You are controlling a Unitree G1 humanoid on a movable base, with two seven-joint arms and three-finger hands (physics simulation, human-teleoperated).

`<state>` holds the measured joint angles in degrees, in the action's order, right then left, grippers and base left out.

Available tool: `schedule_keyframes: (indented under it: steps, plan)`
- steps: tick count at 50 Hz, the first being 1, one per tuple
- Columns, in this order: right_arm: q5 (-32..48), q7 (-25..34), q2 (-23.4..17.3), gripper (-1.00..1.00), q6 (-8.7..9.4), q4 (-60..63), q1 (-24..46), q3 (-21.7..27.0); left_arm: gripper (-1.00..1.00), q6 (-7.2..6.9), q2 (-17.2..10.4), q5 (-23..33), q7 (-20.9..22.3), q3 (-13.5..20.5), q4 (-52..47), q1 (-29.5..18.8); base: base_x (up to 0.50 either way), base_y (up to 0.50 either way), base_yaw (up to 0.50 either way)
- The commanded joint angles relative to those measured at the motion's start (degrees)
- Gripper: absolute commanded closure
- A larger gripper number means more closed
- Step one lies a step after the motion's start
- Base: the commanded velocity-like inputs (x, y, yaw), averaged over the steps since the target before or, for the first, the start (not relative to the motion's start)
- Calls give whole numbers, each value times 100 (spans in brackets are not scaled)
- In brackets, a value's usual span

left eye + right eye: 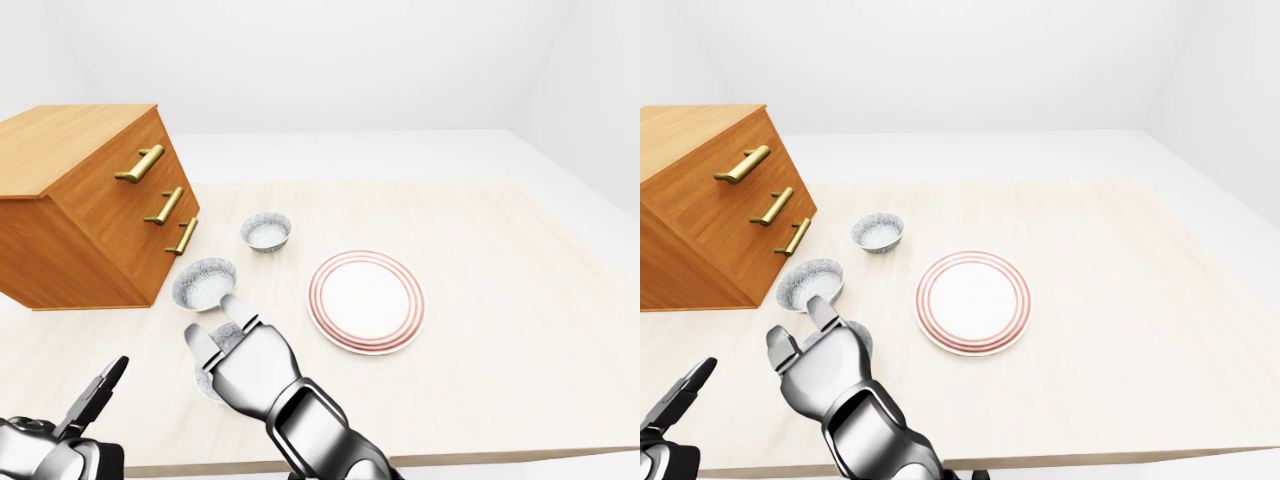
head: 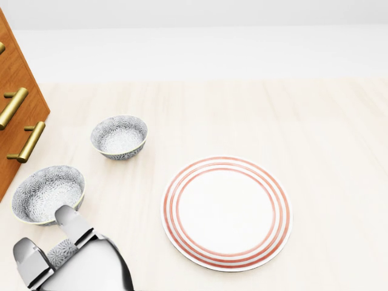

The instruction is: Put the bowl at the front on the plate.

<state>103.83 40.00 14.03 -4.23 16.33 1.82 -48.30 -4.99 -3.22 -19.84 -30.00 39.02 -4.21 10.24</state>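
Observation:
Three grey patterned bowls stand in a line left of the red-ringed white plate (image 2: 225, 212). The top bowl (image 2: 119, 136) and the middle bowl (image 2: 47, 194) are free. My right hand (image 2: 45, 233) reaches in from the bottom and covers most of the lowest bowl (image 2: 60, 253). Only a strip of that bowl's patterned wall shows between the straight, spread fingers (image 2: 70, 221). The bowl's pale rim (image 1: 207, 385) peeks out under the palm in the left-eye view. My left hand (image 1: 100, 390) hangs at the bottom left corner, apart from all the bowls, fingers extended.
A wooden dresser (image 1: 90, 200) with brass handles stands on the table's left side, close beside the middle bowl. The pale wood table (image 1: 500, 380) stretches to the right of the plate. Its near edge runs along the bottom of the eye views.

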Motion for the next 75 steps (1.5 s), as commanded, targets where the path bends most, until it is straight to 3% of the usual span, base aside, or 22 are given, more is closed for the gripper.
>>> schedule_keyframes:
  steps: [1,10,21,25,32,43,55,65,75]
  plan:
    - [1,0,-284,-100,253,144,-409,-451,-100,-1,-17,-3,0,-19,52,-9,0,0,0]
    - [-347,0,-413,-100,612,-247,-527,-518,-100,-1,-22,-6,0,-33,44,-2,0,0,0]
    - [-752,-105,-190,-100,634,-790,-331,-284,-100,-1,-4,3,0,1,21,-3,0,0,0]
    - [-824,-124,-44,-100,511,-1164,-119,-93,-100,7,-13,-1,0,-16,64,-10,0,0,0]
    - [-1023,-333,97,-100,449,-1657,-23,149,-100,2,-3,4,0,-7,50,-6,0,0,0]
    - [-1182,-421,17,-100,706,-1674,-205,83,-100,-1,17,5,0,21,-82,20,0,0,0]
    - [-1273,-444,-44,-100,727,-1714,-207,31,-100,-1,4,-1,0,3,-32,20,0,0,0]
    - [-1474,-950,94,-100,662,-2400,-71,302,-100,-1,32,13,0,41,-87,23,0,0,0]
    - [-1624,-1173,76,-100,853,-2539,-143,375,-100,-1,19,3,0,28,-68,16,0,0,0]
